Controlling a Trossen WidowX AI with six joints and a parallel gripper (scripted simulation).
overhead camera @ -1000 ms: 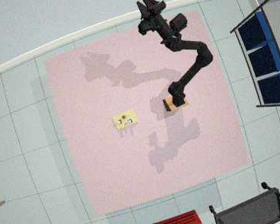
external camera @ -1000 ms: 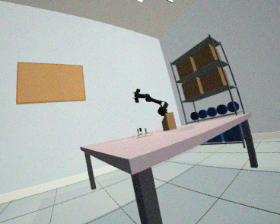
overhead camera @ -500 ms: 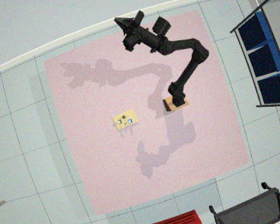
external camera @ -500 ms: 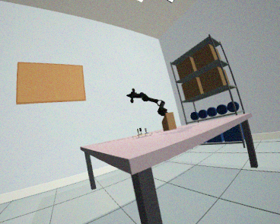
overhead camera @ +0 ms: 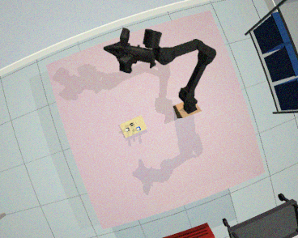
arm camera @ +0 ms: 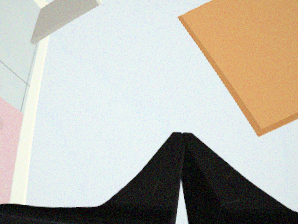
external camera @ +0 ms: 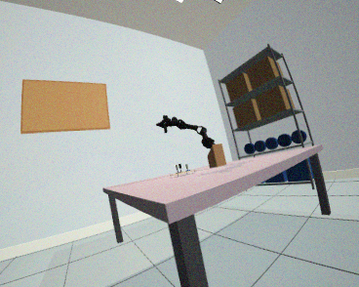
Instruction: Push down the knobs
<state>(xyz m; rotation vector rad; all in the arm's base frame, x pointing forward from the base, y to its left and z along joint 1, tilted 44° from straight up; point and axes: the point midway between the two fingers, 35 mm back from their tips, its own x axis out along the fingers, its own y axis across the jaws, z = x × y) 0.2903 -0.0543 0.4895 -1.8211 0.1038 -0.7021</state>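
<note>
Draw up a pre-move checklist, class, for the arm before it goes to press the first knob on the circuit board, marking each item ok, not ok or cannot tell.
1. End effector shut and holding nothing, ready to press with its tips: ok.
2. End effector above the circuit board: not ok; it is high up near the far edge of the table, well away from the board.
3. End effector aimed downward: not ok; the wrist view shows the wall and an orange panel, not the board.
4. Board standing on the table: ok.
5. Two knobs raised on their shafts: cannot tell; too small.
6. Path from arm to board free of obstacles: ok.
</note>
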